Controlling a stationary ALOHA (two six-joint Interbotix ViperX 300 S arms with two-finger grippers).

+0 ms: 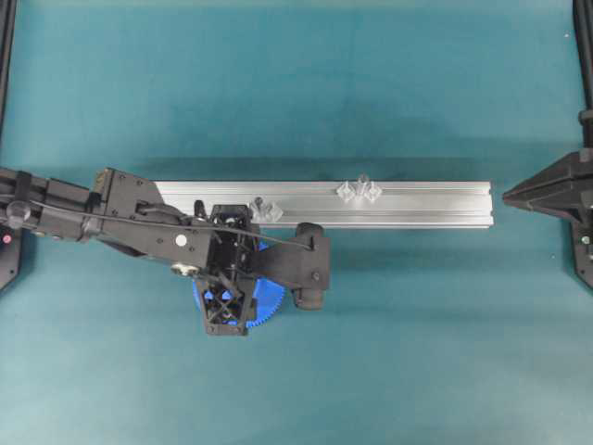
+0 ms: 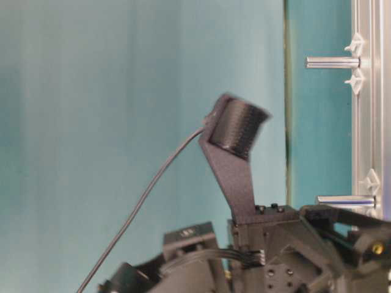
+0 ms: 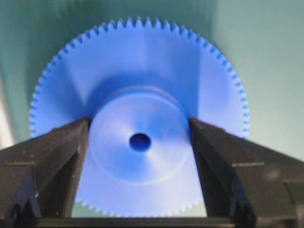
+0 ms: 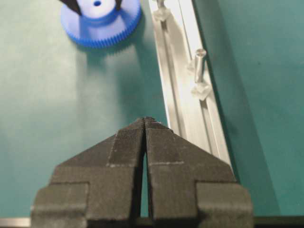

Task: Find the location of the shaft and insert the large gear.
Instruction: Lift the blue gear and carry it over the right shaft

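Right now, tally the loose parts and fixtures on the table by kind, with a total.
Blue gear: 1
Aluminium rail: 1
Upright shafts on the rail: 2
Total: 4

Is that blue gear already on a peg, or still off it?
Off. The gear lies on the mat beside the rail; its centre hole is empty, with fingers on its hub.

left arm (image 1: 185, 236) hides most of large gear (image 1: 269, 295) overhead; second peg's (image 4: 161, 5) top cut off in right wrist view; table-level camera housing (image 2: 237, 128) blurred
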